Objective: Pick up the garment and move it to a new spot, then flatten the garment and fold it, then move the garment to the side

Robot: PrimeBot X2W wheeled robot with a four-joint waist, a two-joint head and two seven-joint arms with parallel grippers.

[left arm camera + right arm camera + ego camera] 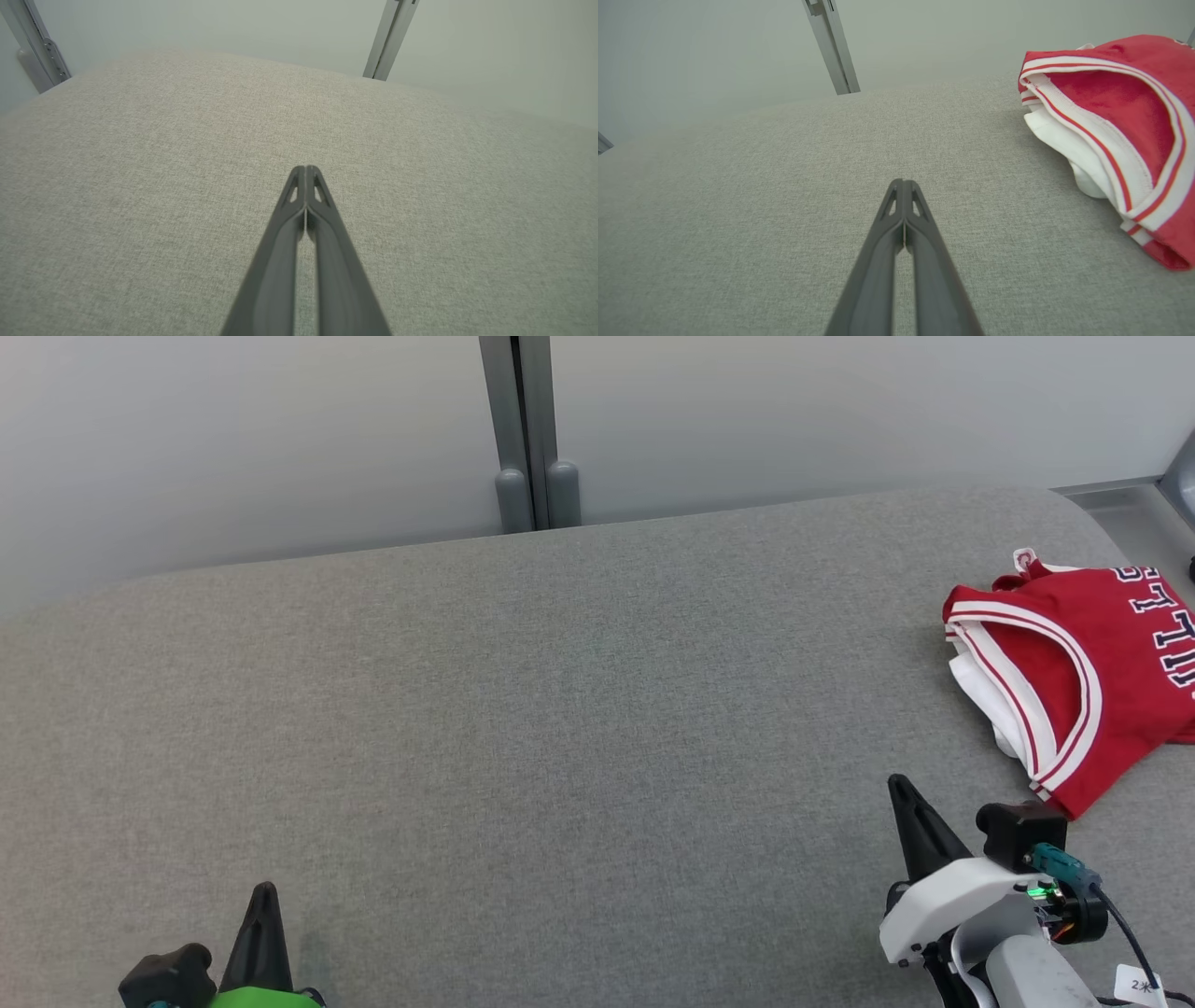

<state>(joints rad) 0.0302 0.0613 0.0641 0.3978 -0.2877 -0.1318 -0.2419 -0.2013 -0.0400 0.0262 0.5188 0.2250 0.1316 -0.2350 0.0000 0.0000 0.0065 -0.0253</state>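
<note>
The garment [1083, 663] is a red jersey with white and red trim and dark lettering, lying bunched at the far right of the grey padded table [523, 709]; its right part runs past the picture's edge. In the right wrist view the garment [1120, 121] lies up and to the right of my right gripper [903, 182]. My right gripper [898, 784] is shut and empty, a short way below and left of the jersey. My left gripper [264, 890] sits at the lower left, far from the jersey. Its fingertips meet in the left wrist view, so the left gripper [306, 169] is shut on nothing.
A grey metal post [527, 429] stands behind the table's far edge against a pale wall. The table's rounded far edge [280, 560] runs across the head view. A strip of floor [1120, 513] shows at the upper right.
</note>
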